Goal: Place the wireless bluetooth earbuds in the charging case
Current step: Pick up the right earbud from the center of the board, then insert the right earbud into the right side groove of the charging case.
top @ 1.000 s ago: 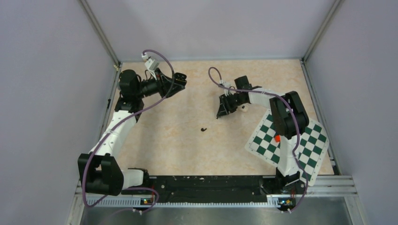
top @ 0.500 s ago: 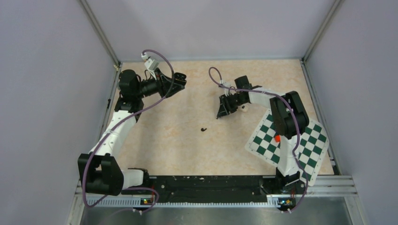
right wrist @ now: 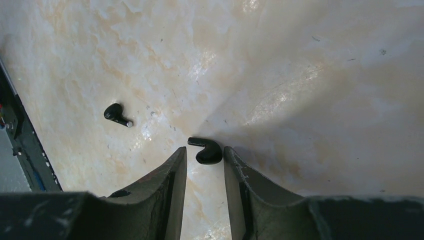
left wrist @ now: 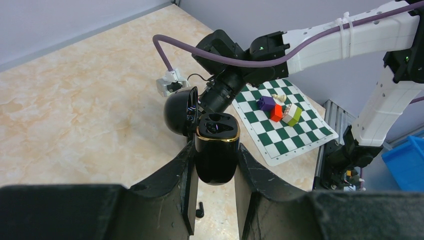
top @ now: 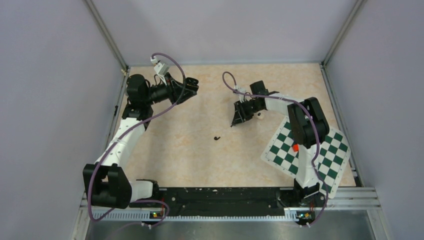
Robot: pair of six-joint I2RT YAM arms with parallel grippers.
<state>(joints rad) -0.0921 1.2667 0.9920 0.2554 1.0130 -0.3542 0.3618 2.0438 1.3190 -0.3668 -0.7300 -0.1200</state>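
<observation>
My left gripper (top: 190, 85) is shut on the charging case (left wrist: 216, 152) and holds it above the table at the back left. The case is glossy black with a gold rim, and its lid (left wrist: 178, 111) stands open. My right gripper (right wrist: 205, 152) is low over the table, open. One black earbud (right wrist: 206, 151) lies on the table between its fingertips, close to the right finger. The other earbud (right wrist: 116, 114) lies apart on the table; it also shows in the top view (top: 216, 137) and in the left wrist view (left wrist: 200, 209).
A green and white chessboard mat (top: 327, 165) lies at the right, partly under the right arm. Small coloured blocks (left wrist: 280, 109) sit on it. Grey walls and a metal frame close in the table. A rail (top: 225, 197) runs along the near edge.
</observation>
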